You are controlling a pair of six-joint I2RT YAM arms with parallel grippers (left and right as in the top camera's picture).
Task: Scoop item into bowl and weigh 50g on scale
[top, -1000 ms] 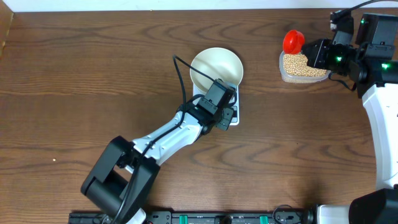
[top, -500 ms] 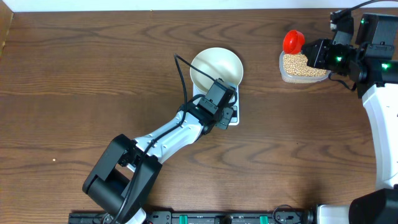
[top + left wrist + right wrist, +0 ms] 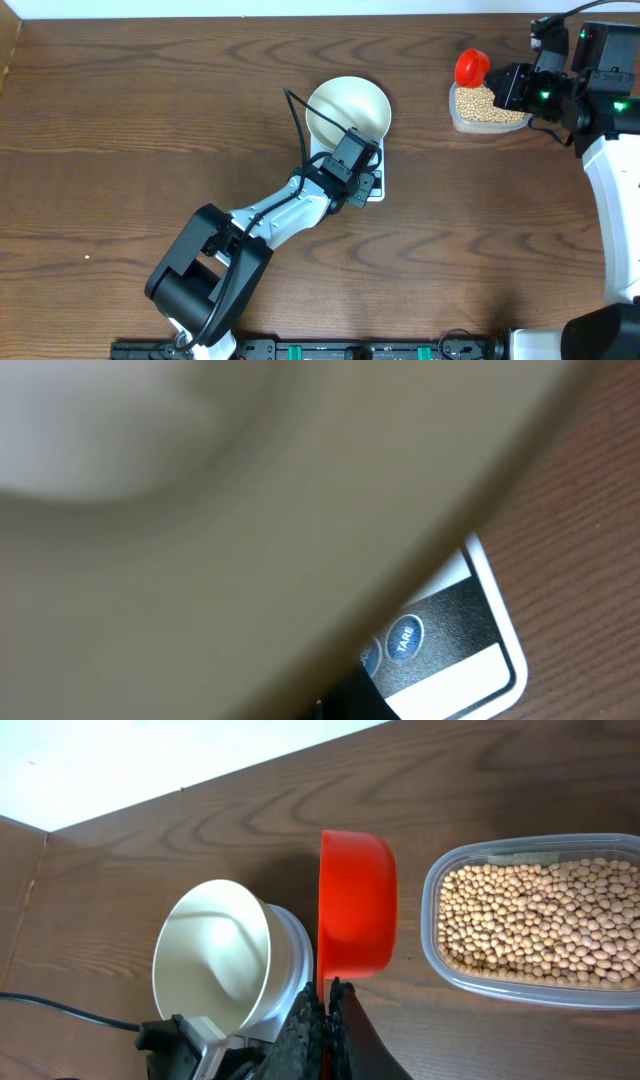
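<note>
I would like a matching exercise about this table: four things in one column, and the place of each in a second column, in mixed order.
Things:
1. bowl
2. beans
3. scoop
4. scale

Places:
A. held in the right fingers
B. under the bowl
C. in the clear container
D. on the scale

Pairs: 1-D, 2-C, 3-A, 4-B.

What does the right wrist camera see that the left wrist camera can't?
Only the right wrist view shows the red scoop and the beans in their clear tub. Only the left wrist view shows the scale with its TARE button, very close up. Both show the bowl, a blur in the left wrist view, and the wooden table.
</note>
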